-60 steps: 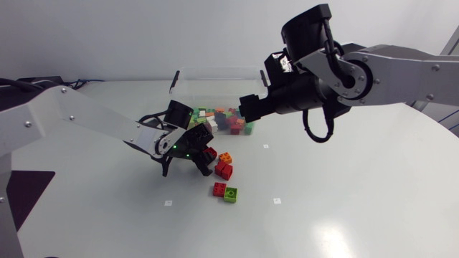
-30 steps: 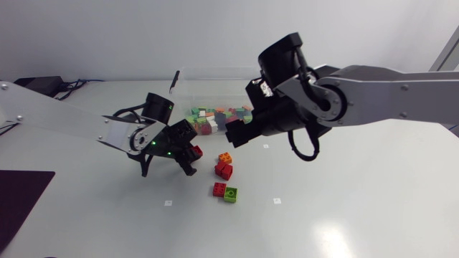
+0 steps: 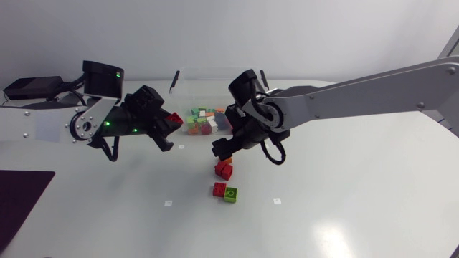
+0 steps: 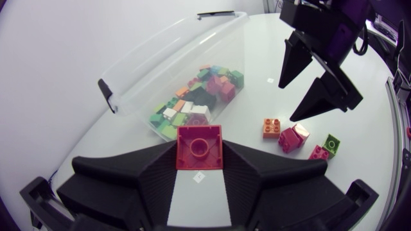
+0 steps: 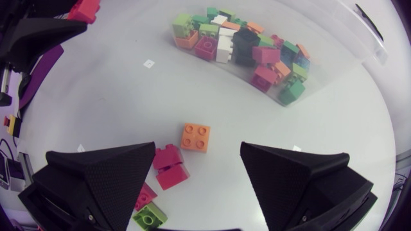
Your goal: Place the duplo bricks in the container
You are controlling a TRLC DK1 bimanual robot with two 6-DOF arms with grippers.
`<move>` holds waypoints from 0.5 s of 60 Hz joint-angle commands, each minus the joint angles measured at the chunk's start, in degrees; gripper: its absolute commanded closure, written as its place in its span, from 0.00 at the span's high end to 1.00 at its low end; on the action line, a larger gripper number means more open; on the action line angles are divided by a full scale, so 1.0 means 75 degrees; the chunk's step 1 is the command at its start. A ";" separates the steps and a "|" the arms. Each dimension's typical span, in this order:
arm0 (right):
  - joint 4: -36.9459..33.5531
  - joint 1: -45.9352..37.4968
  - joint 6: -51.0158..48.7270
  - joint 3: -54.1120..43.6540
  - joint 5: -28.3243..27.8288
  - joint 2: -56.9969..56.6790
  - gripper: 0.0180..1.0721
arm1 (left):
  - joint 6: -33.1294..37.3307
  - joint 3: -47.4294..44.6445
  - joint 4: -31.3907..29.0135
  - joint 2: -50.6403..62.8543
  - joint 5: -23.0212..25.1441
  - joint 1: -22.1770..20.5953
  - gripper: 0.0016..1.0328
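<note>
While hanging just beside the clear plastic container, grips one red duplo brick in the left pincer, black fingers pressed against two opposite sides, a round ring showing at the middle of the upturned face. Held off the worktop, short of the container's wall.

Right pincer: spread wide, gripping nothing, poised over the loose bricks, with one orange brick under the gap between the fingers.

Five loose bricks on the worktop, counted from the wrist views:
- that one orange;
- two red bricks touching each other, just beside the orange;
- one more red brick a little apart from the pair;
- one lime-green brick touching that last red one.

All five well short of the container, none inside it yet.

Inside the container, a heap of bricks too crowded to count surely, well over a dozen. Green, orange, magenta, white and black among them, spread along the floor of the tub.

At least three small pale square marks on the worktop in the head view, too small to read as anything.
</note>
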 commanded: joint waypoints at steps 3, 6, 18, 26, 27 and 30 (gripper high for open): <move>-0.0126 0.0065 -0.0181 0.0525 0.0027 0.0620 0.91 | -0.0367 0.0265 0.0060 -0.0232 0.0227 0.0209 0.30; -0.0231 0.0065 -0.0193 0.0736 0.0015 0.0866 0.90 | -0.0461 0.0359 0.0096 -0.0244 0.0239 0.0232 0.30; -0.0442 0.0088 -0.0286 0.1146 0.0003 0.1370 0.87 | -0.0953 0.0945 0.0353 -0.0127 0.0262 0.0209 0.30; -0.0641 0.0100 -0.0357 0.1357 -0.0009 0.1616 0.86 | -0.1117 0.1367 0.0400 0.0131 0.0262 0.0150 0.30; -0.0653 0.0100 -0.0368 0.1368 -0.0009 0.1639 0.86 | -0.1129 0.1390 0.0400 0.0143 0.0262 0.0150 0.30; -0.0723 0.0100 -0.0380 0.1427 -0.0009 0.1722 0.86 | -0.1164 0.1531 0.0400 0.0225 0.0262 0.0138 0.30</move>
